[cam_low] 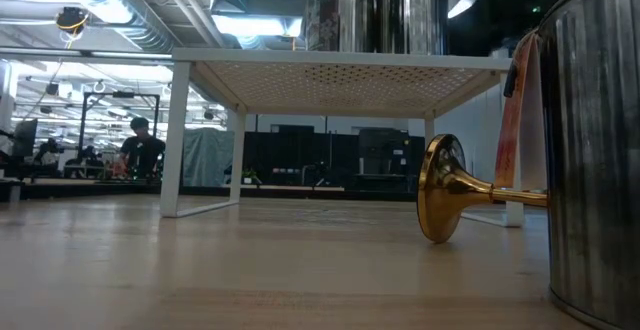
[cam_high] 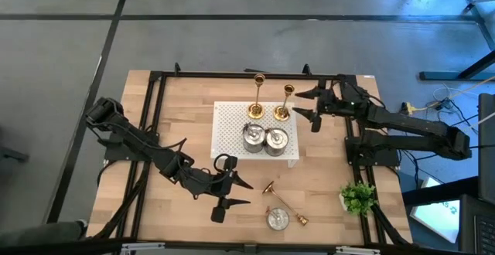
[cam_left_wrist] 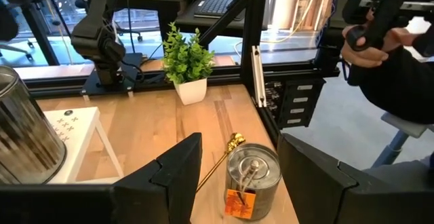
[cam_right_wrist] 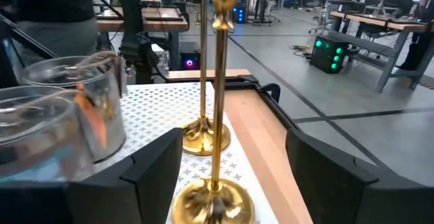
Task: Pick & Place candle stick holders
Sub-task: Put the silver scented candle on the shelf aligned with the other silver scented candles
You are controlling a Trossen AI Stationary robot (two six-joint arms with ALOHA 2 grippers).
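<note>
Candlesticks: two gold ones (cam_high: pixel 258 94) stand upright on the white stand's (cam_high: pixel 229 127) far edge, two silver holders (cam_high: pixel 265 140) side by side on its near part. A third gold candlestick (cam_high: pixel 283 202) lies tipped on the table, beside another silver holder (cam_high: pixel 278 219). Right gripper (cam_high: pixel 306 103) is spread apart beside one standing candlestick, holding nothing. Left gripper (cam_high: pixel 242 192), also spread and empty, sits near the fallen one.
</note>
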